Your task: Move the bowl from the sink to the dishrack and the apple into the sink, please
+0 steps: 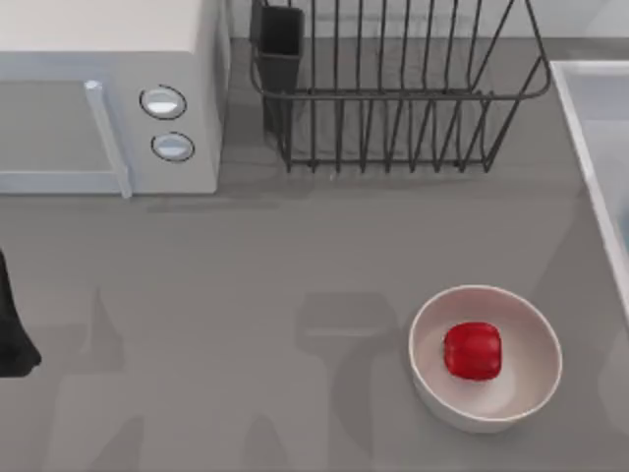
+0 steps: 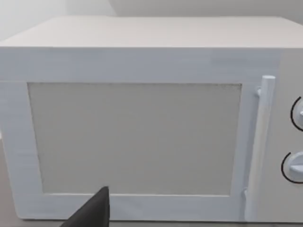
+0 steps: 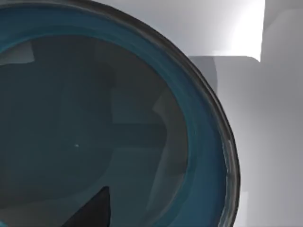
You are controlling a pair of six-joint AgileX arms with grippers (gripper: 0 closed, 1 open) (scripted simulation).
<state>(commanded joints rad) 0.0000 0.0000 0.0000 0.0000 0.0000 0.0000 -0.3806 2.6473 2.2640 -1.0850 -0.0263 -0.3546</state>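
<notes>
The teal-blue bowl (image 3: 94, 123) lies in the pale sink (image 3: 265, 142), seen from very close in the right wrist view. My right gripper (image 3: 94, 213) hangs just over the bowl's inside. In the top view the sink's white rim (image 1: 580, 128) runs along the right edge. The red apple (image 1: 473, 351) rests inside a white bowl (image 1: 531, 393) on the table's front right. The dark wire dishrack (image 1: 393, 88) stands at the back centre, with a black utensil cup (image 1: 280, 44) at its left corner. My left arm (image 1: 12, 334) is parked at the left edge, and its gripper (image 2: 92, 213) faces the microwave.
A white microwave (image 1: 108, 98) with two knobs and a bar handle fills the back left, close to the dishrack. Open grey tabletop (image 1: 246, 324) lies between the microwave, the rack and the white bowl.
</notes>
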